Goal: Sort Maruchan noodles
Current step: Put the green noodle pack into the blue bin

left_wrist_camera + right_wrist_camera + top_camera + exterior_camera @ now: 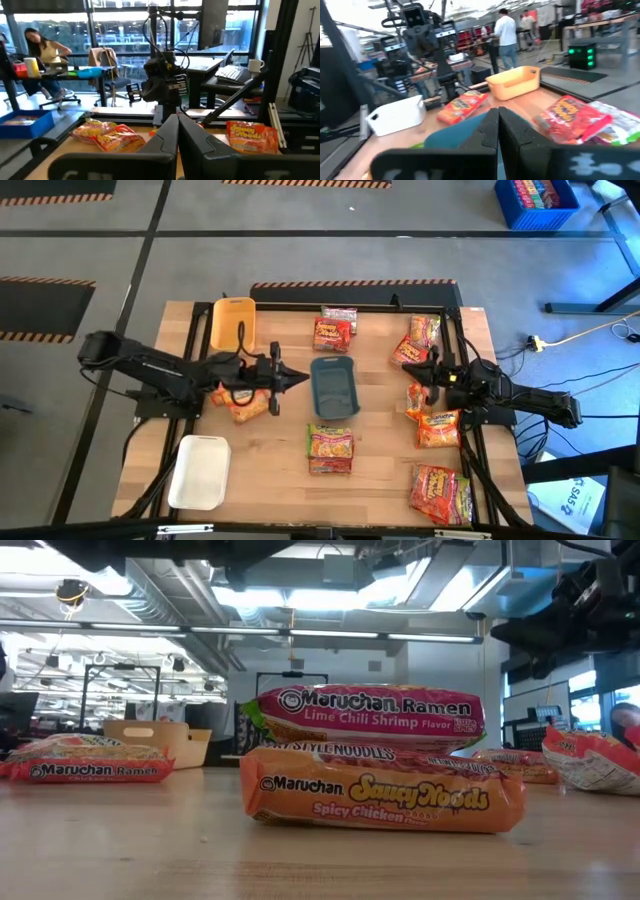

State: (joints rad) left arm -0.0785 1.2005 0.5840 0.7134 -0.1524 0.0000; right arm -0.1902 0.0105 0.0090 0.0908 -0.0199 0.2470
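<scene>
Packets lie scattered over the desk (270, 455), none yet in a tray. From the left: the white tray (200, 472) and yellow tray (233, 323), then the left pincer (296, 378), pressed shut and empty, with an orange packet (243, 404) just beside and beneath its wrist. Centre: the blue-grey tray (333, 387), a stacked pair (330, 448) nearer the front edge, long sides across the desk. The right pincer (408, 368), also shut and empty, has packets (437, 428) close around it, so that arm looks nearer most. Bare wood surrounds the trays.
</scene>
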